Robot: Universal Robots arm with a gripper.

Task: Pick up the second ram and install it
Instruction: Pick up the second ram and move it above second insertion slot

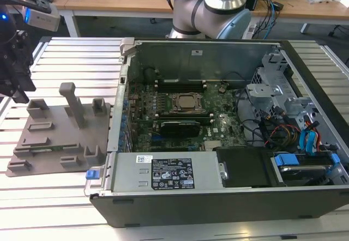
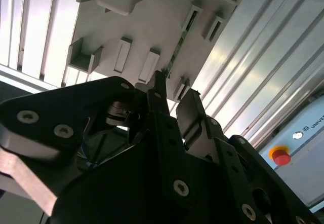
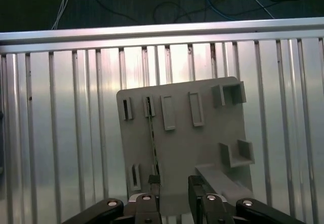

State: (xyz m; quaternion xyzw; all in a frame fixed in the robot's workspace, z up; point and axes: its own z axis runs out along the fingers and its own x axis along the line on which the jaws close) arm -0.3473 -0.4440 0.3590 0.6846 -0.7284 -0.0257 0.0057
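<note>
Black end effector (image 3: 175,183) facing down, jaws parted, empty, over second ram (image 3: 151,133) on grey holder (image 3: 195,150)

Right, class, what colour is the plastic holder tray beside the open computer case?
Plain grey; the holder tray shows best in the exterior view.

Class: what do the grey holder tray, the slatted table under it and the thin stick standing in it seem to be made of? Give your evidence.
Tray: likely plastic; matt, uniform grey, moulded blocks. Table: metal, probably aluminium; ribbed slats with bright glare. Stick: seen edge-on as a thin, dark greenish line; probably circuit board, but uncertain.
</note>
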